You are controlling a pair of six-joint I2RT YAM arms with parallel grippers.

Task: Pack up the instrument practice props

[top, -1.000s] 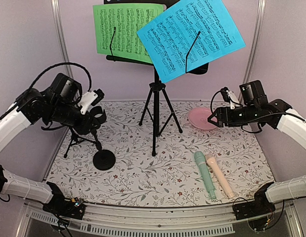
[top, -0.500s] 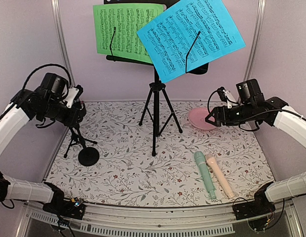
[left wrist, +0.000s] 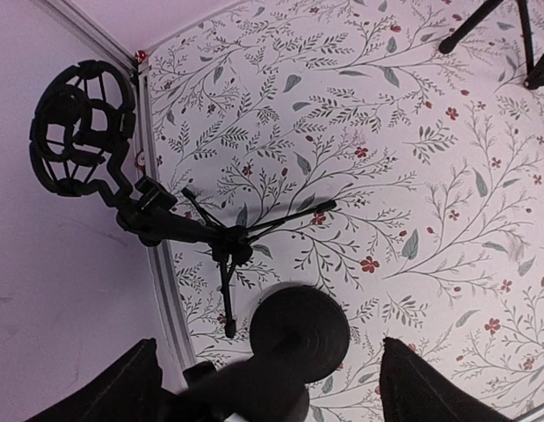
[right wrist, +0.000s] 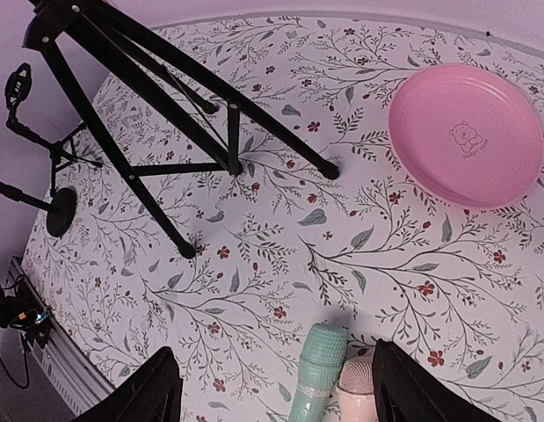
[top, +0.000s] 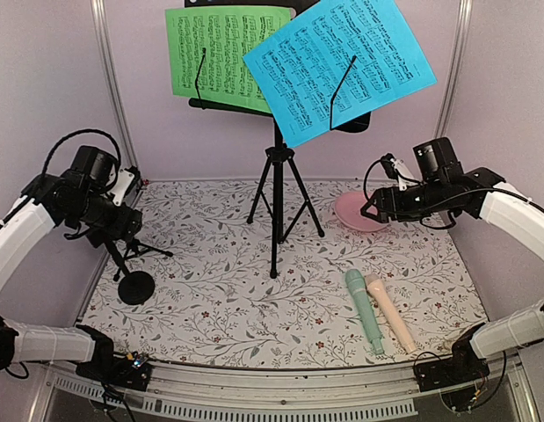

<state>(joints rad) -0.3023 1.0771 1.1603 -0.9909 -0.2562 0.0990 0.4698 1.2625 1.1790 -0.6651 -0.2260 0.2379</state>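
Left wrist: left gripper point(left wrist: 270, 365) spread wide around round-based mic stand point(left wrist: 300, 323)

Pink dish point(right wrist: 466, 134) lying flat on floral cloth point(top: 228, 308), far right side, little bear print on its face. Lilac walls point(top: 43, 88) all round, metal posts point(top: 111, 88) in back corners.

Green page point(top: 221, 57), blue page point(top: 342, 61), black tripod point(top: 277, 189), pink dish point(top: 358, 211), mint-green microphone point(top: 364, 309), pale-pink microphone point(top: 390, 313), white bench point(top: 228, 299) with leafy red-flowered print
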